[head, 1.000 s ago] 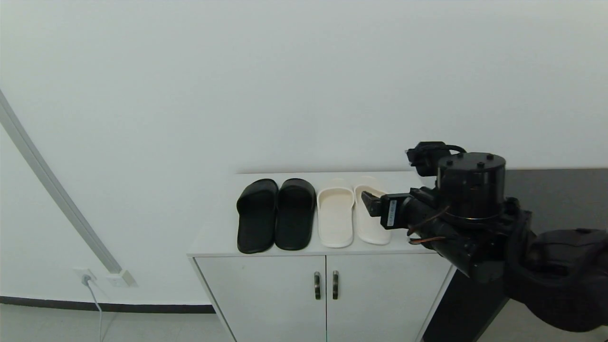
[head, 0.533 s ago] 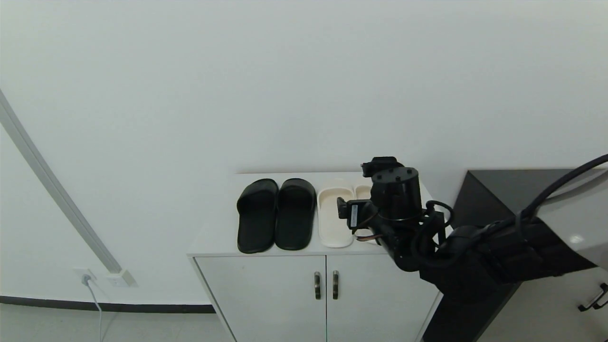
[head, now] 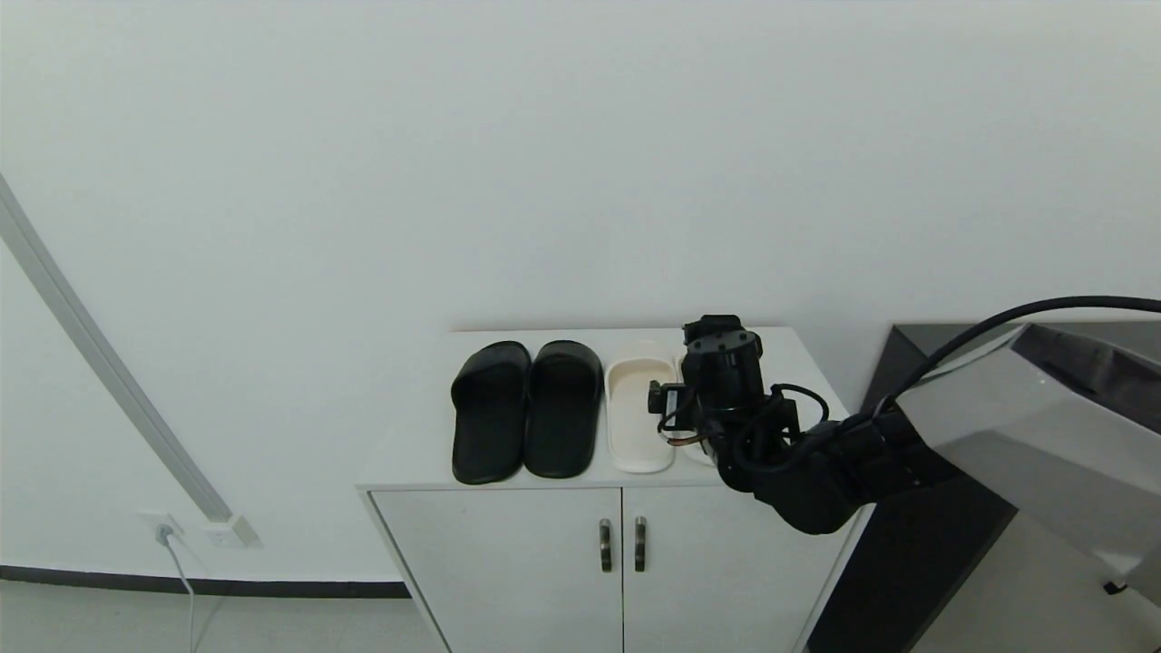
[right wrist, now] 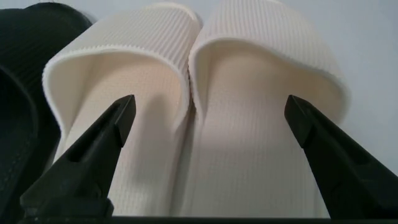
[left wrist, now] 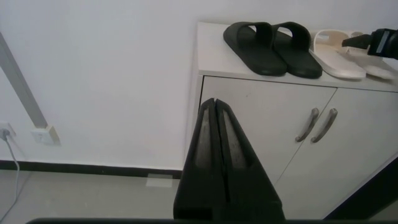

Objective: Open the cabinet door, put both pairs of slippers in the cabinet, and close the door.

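A white cabinet (head: pixel 508 562) stands against the wall, both doors shut, with two handles (head: pixel 622 544) at the middle. On its top lie a black pair of slippers (head: pixel 526 408) and a cream pair of slippers (head: pixel 638 413). My right gripper (head: pixel 658 399) hovers over the cream pair and hides most of the right one. In the right wrist view it (right wrist: pixel 209 104) is open, its fingers spread to either side of the two cream toe straps (right wrist: pixel 193 68). My left gripper (left wrist: pixel 215 102) is shut, held in front of the cabinet's left side, apart from the doors (left wrist: pixel 261 118).
A wall socket with a cable (head: pixel 163 528) and a slanted conduit (head: pixel 91 345) are on the wall at the left. A dark block (head: pixel 907 562) stands right of the cabinet. Open floor lies left of the cabinet.
My right arm has stretched forward and leftward to the cabinet top, bringing its gripper from beside the cream slippers to over them.
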You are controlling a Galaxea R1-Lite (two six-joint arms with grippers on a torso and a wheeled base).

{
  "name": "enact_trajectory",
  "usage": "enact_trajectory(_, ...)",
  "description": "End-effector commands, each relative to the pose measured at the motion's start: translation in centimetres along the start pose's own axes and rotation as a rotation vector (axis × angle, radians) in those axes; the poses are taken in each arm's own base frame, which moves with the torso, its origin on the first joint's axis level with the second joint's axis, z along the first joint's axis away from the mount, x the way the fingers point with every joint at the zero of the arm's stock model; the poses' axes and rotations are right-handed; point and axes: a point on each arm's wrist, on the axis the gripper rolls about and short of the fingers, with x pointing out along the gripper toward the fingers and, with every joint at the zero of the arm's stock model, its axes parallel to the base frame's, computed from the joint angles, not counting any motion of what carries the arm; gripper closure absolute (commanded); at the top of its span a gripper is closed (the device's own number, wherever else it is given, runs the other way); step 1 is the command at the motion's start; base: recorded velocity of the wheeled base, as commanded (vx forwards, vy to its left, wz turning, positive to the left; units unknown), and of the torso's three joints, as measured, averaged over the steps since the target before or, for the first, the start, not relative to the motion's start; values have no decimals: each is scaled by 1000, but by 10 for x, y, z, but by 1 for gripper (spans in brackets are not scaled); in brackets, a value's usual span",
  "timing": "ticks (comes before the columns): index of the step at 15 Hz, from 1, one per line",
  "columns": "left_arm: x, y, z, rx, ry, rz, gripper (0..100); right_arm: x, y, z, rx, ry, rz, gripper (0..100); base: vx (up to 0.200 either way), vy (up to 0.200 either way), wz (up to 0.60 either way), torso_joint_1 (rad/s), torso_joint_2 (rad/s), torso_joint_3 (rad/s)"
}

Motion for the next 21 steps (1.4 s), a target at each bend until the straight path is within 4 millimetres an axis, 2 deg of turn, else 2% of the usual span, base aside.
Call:
enact_trajectory(1,0,0,0,-1,0,1,100,18,-1,-8,2,4,-20,0,0,0,0,0,0,0)
enact_trajectory(11,0,0,0,-1,0,1,100,50,25,7,28,-37,-6,0,0,0,0,0,0,0)
enact_trajectory(15,0,0,0,-1,0,1,100,58,19,3,30,-37,-25,0,0,0,0,0,0,0)
enact_trajectory(16,0,0,0,-1,0,1,100,58,19,3,28,-36,-25,100,0,0,0,0,0,0)
enact_trajectory(21,0,0,0,-1,0,1,100,52,32,5,3,-47,5,100,0,0,0,0,0,0)
